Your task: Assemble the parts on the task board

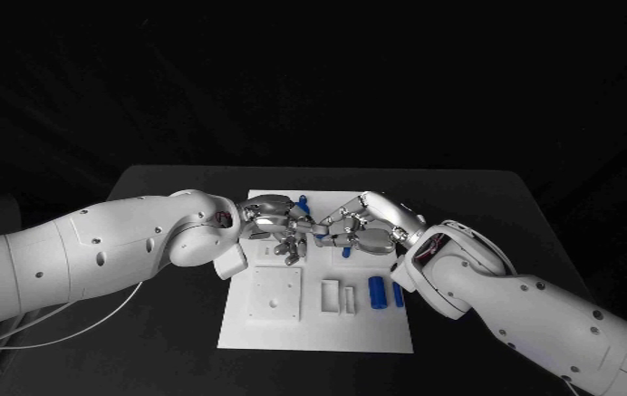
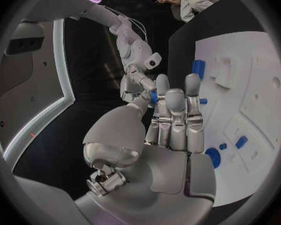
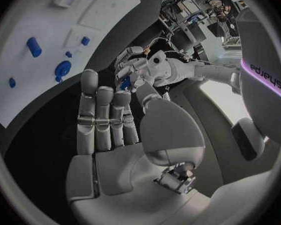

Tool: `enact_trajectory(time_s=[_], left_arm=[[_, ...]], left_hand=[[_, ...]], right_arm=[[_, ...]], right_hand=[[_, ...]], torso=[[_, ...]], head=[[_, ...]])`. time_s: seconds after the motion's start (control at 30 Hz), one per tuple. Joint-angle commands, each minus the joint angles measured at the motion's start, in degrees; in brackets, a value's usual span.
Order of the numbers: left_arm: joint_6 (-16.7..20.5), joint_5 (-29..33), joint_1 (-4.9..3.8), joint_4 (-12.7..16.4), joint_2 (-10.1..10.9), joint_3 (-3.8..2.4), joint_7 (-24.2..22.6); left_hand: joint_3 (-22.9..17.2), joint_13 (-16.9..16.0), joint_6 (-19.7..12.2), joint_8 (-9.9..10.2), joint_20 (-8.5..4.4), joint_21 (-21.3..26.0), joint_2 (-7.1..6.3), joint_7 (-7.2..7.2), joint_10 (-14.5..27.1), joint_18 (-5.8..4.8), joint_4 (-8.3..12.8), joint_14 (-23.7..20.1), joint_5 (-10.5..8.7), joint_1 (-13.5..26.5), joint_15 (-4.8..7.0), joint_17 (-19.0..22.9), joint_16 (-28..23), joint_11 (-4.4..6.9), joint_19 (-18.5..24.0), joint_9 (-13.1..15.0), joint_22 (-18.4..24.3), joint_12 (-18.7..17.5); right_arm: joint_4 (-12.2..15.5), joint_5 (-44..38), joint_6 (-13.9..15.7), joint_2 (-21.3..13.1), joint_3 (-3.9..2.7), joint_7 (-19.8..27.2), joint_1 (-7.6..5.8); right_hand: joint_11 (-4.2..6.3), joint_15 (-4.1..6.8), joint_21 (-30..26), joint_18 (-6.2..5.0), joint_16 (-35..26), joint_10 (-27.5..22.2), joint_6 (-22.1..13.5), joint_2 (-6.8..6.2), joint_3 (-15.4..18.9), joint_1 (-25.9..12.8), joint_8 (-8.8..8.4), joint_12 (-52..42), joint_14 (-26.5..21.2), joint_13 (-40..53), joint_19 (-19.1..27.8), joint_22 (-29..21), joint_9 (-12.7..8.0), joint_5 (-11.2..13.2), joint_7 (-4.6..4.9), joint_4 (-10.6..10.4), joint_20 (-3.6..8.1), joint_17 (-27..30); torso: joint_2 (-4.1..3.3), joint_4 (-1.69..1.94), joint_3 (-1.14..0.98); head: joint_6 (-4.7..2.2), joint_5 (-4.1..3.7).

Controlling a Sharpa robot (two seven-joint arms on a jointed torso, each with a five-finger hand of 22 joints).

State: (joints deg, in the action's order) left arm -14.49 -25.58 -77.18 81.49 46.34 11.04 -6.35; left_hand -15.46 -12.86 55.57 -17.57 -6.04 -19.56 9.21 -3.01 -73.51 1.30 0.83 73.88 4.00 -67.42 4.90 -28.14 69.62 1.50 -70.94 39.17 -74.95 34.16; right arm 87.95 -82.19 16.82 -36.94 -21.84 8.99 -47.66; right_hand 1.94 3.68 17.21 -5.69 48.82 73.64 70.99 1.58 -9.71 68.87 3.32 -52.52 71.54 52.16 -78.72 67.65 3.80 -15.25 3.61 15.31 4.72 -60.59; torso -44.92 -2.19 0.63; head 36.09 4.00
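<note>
The white task board point(image 1: 313, 333) lies in the middle of the table. Above its far half my two hands meet fingertip to fingertip. My left hand point(image 1: 272, 219) pinches a small blue part point(image 2: 153, 97) between thumb and finger. My right hand point(image 1: 363, 228) reaches the same blue part point(image 3: 123, 83) with its thumb and fingertips; I cannot tell whether it grips it. A blue cylinder point(image 1: 378, 292) and a thinner blue pin point(image 1: 397, 294) lie on the board's right side. Another blue piece point(image 1: 302, 204) shows by the left hand, and one point(image 1: 346, 251) under the right hand.
White blocks point(image 1: 334, 296) and a white square plate point(image 1: 275, 294) sit on the board's near half. A round blue part point(image 2: 213, 157) and a small blue peg point(image 2: 241, 142) sit on the board below my left hand. Black table point(image 1: 496, 224) surrounds the board.
</note>
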Motion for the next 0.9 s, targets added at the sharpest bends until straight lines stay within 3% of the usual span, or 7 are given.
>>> enact_trajectory(time_s=[0.03,0.3,0.53,0.67,0.7,0.73,0.9], left_arm=[[0.33,1.45,-0.08,0.23,-0.1,-0.1,-0.36],[1.0,2.53,-0.08,0.27,-0.11,-0.09,0.18],[2.47,2.69,-0.08,0.25,0.08,-0.08,1.37],[3.3,2.05,-0.08,0.12,0.09,-0.07,1.96],[3.44,1.9,-0.08,0.08,0.1,-0.07,2.08],[3.48,1.85,-0.08,0.07,0.11,-0.07,2.13],[3.83,1.16,-0.08,0.01,0.28,-0.07,2.44]], left_hand=[[-4.31,0.02,-0.28,0.49,0.17,0.5,0.2,0.21,0.52,0.63,4.19,-0.32,-0.88,-0.7,-0.12,0.08,0.19,-0.1,-0.28,-0.38,-0.75,0.2],[-0.1,-0.03,-0.76,2.08,0.12,1.0,-1.35,0.11,0.83,0.47,0.94,-0.33,-1.14,0.55,-0.14,0.21,0.0,-0.21,-0.56,-3.88,-0.62,0.19],[4.68,-0.19,-0.36,4.62,0.38,1.58,-5.24,-0.87,1.7,0.56,-0.96,-0.45,-1.13,2.98,-0.45,0.28,-0.16,-0.67,-0.72,-10.25,-0.46,0.24],[7.75,-0.26,-0.54,4.46,0.54,1.73,-8.28,-1.25,2.1,0.55,-1.76,-0.63,-0.5,5.17,-0.68,0.22,-0.1,-0.97,-0.64,-11.13,-0.48,0.3],[12.49,-0.68,-1.2,2.88,0.87,1.91,-7.74,-1.12,2.67,0.78,-2.06,-0.97,3.3,4.67,-0.73,0.02,0.38,-1.15,-0.62,-12.5,-0.67,1.14],[13.33,-0.7,-1.32,2.46,0.82,1.98,-7.76,-1.24,2.89,0.81,-2.01,-1.06,3.03,4.43,-0.97,0.05,0.38,-1.24,-0.55,-12.78,-0.69,1.2],[19.8,-1.13,-5.53,-4.71,1.21,2.17,-9.32,-1.44,4.66,1.08,-3.61,-1.63,3.43,5.19,-1.24,0.13,1.22,-1.48,-0.52,-14.71,-0.94,2.96]], right_arm=[[0.16,-1.22,0.31,0.25,0.1,-0.03,0.1],[0.24,-2.35,1.29,0.34,0.12,-0.92,0.12],[0.41,-2.6,2.45,0.23,0.12,-1.69,0.21],[0.46,-2.51,2.83,0.18,0.12,-2.23,0.25],[0.46,-2.48,2.92,0.17,0.12,-2.38,0.26],[0.45,-2.46,2.95,0.16,0.12,-2.44,0.26],[0.38,-1.91,3.24,0.07,0.12,-3.09,0.3]], right_hand=[[0.36,0.43,-0.05,0.73,0.17,0.18,1.94,0.33,0.36,0.23,0.35,-0.37,-0.1,0.13,-0.13,0.07,0.69,0.27,-1.45,-0.22,0.37,-0.09],[0.48,0.52,-0.03,0.8,0.17,0.54,2.14,0.29,0.86,0.06,0.35,-0.53,0.12,0.56,-0.33,0.14,0.65,0.01,-1.61,-0.45,0.48,-0.14],[0.56,0.61,-0.11,0.87,0.02,0.83,2.26,0.3,1.28,0.0,0.34,-0.27,0.35,0.98,-0.51,0.25,0.59,-0.56,-1.69,-0.67,0.58,-0.21],[0.56,0.61,-0.15,0.89,-0.02,0.86,2.22,0.28,1.33,-0.19,0.34,-0.17,0.37,0.99,-0.52,0.24,0.57,-0.74,-1.71,-0.81,0.58,-0.21],[0.56,0.61,-0.16,0.89,-0.02,0.86,2.22,0.28,1.33,-0.21,0.34,-0.16,0.37,0.99,-0.52,0.23,0.57,-0.77,-1.72,-0.83,0.58,-0.21],[0.56,0.61,-0.16,0.89,-0.02,0.86,2.22,0.28,1.33,-0.21,0.34,-0.16,0.37,0.99,-0.52,0.23,0.57,-0.77,-1.72,-0.83,0.58,-0.21],[0.57,0.61,-0.19,0.9,-0.05,0.87,2.23,0.24,1.36,-0.33,0.35,-0.06,0.38,0.97,-0.54,0.23,0.57,-0.87,-1.73,-0.92,0.58,-0.21]], torso=[[-0.01,0.02,0.0],[0.01,0.02,0.02],[-0.02,0.01,-0.01],[-0.04,0.03,0.01],[-0.03,0.01,0.01],[-0.03,0.01,0.01],[-0.01,0.02,0.04]], head=[[0.05,-0.07],[0.03,-0.06],[0.1,-0.08],[0.12,-0.13],[0.14,-0.16],[0.15,-0.2],[0.26,-0.18]])
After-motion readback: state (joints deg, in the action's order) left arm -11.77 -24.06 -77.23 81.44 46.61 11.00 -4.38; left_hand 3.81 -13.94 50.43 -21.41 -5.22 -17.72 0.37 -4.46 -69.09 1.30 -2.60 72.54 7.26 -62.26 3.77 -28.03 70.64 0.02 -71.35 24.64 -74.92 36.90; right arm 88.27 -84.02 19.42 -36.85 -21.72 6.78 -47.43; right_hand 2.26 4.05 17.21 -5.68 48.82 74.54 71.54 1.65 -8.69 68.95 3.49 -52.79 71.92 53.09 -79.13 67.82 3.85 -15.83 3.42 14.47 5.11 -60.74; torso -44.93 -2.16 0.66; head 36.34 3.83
